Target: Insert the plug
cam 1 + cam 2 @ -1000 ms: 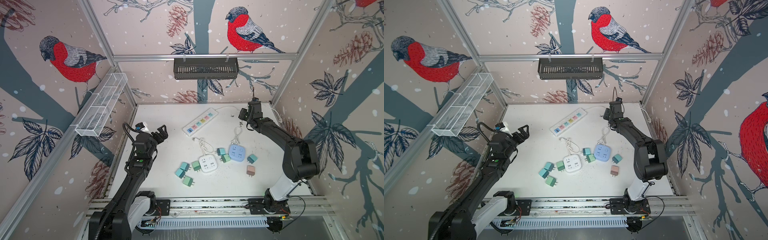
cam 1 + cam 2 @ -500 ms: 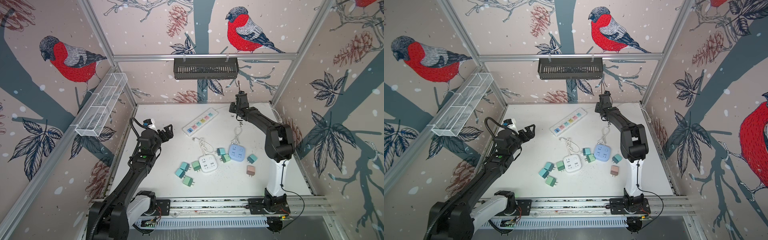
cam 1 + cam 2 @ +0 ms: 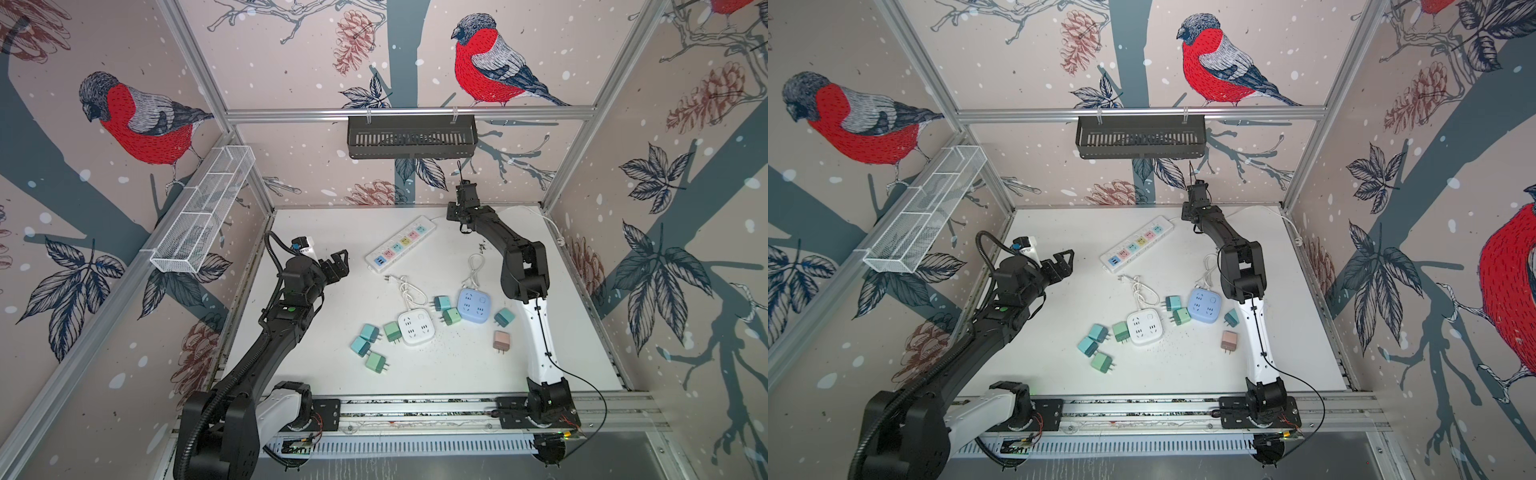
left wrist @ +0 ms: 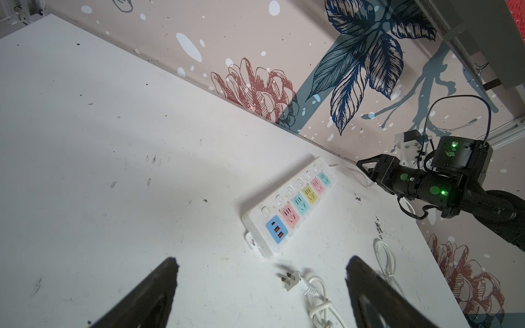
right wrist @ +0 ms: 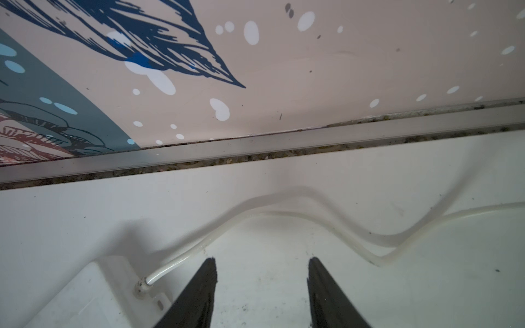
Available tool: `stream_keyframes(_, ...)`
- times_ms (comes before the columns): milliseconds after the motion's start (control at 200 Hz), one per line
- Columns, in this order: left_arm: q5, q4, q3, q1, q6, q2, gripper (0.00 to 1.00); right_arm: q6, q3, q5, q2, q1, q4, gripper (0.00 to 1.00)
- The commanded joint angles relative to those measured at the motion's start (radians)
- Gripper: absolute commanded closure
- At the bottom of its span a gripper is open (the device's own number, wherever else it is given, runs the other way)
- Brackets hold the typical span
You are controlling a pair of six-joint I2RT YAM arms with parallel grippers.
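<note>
Arm L [image 3: 286, 320] bent, fingers [image 4: 153, 292] wide (empty) | arm R [image 3: 498, 239] stretched rearward

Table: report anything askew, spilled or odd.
Dark specks are strewn on the table beside the white cube socket. The strip lies diagonally, its sockets empty. Nothing looks damaged.

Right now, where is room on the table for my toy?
Bare: the far-left corner between wall and strip, and the near edge between plugs and rail. Crowded: the middle, round the white cube and blue cube.
</note>
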Motion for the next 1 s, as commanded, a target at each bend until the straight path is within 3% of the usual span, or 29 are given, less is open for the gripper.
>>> stream_keyframes(0, 0.012, 0.030, 0.010, -0.001, 0.007, 0.004, 0.07, -0.067, -0.018, 0.056, -0.015, -0.008, 0.041, 0.44)
stream_keyframes(135, 0.005, 0.023, 0.018, -0.002, 0.008, 0.014, 0.07, -0.127, -0.036, 0.060, -0.024, -0.021, 0.014, 0.50)
stream_keyframes(305, 0.013, 0.018, 0.020, -0.001, 0.007, 0.000, 0.08, -0.191, -0.099, 0.157, -0.033, -0.027, 0.029, 0.50)
stream_keyframes(505, 0.012, 0.016, 0.015, -0.001, 0.005, -0.016, 0.07, -0.275, -0.059, 0.230, 0.034, -0.037, 0.011, 0.48)
stream_keyframes(740, 0.010, 0.015, 0.020, -0.001, 0.005, -0.007, 0.07, -0.330, 0.054, 0.185, 0.111, -0.051, -0.037, 0.47)
stream_keyframes(871, 0.012, 0.013, 0.021, -0.002, 0.005, -0.004, 0.07, -0.351, 0.094, 0.169, 0.139, -0.068, -0.060, 0.63)
stream_keyframes(996, 0.017, 0.013, 0.022, -0.001, 0.003, -0.009, 0.07, -0.387, 0.086, 0.119, 0.134, -0.074, -0.068, 0.90)
